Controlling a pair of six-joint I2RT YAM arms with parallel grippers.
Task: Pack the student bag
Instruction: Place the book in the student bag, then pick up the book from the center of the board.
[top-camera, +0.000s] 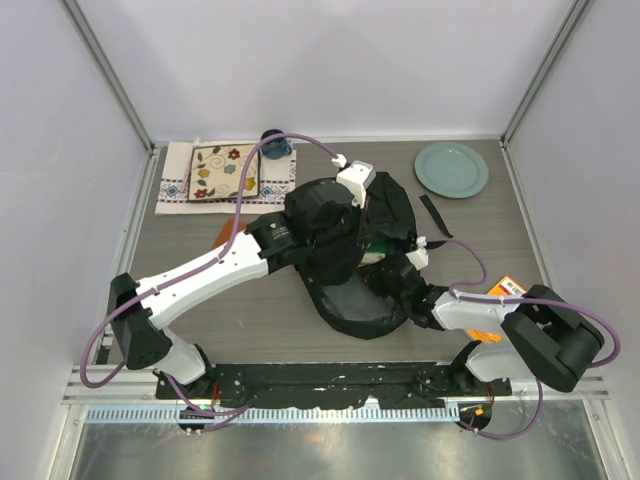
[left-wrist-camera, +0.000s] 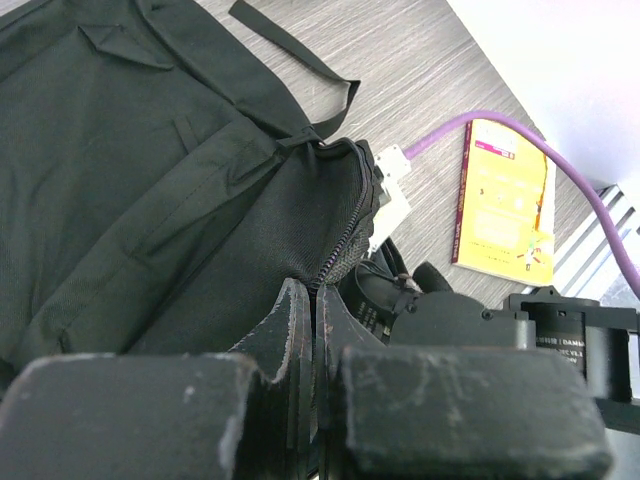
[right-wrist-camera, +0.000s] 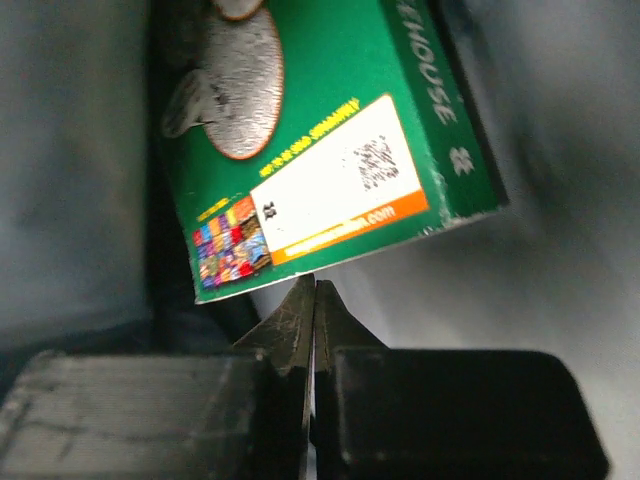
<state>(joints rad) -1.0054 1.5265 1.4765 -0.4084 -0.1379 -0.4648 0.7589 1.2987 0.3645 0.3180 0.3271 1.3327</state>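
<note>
1. The student bag (top-camera: 345, 310), a large black soft fabric backpack, lies on the grey wood-grain table (top-camera: 250, 320) with both our arms reaching to it.
2. Our left hand (left-wrist-camera: 312, 295) is clenched, its fingertips pinched on the bag's zipper rim. The zipper runs straight ahead from the tips.
3. Seen from that hand, the bag's dark body spreads ahead and to the left. The open mouth sits just to the right of the tips.
4. Our right hand (right-wrist-camera: 315, 290) is clenched on nothing, its two pads pressed flat together. It sits inside the bag's mouth, with blurred cloth on either side of it.
5. A flat green book with a white barcode label (right-wrist-camera: 330, 150) lies directly ahead of the right fingertips. Its lower edge is just beyond them, and we cannot tell whether they touch.
6. A thin yellow-orange book (left-wrist-camera: 505, 200) lies on the table ahead and to the right of our left hand, outside the bag.
</note>
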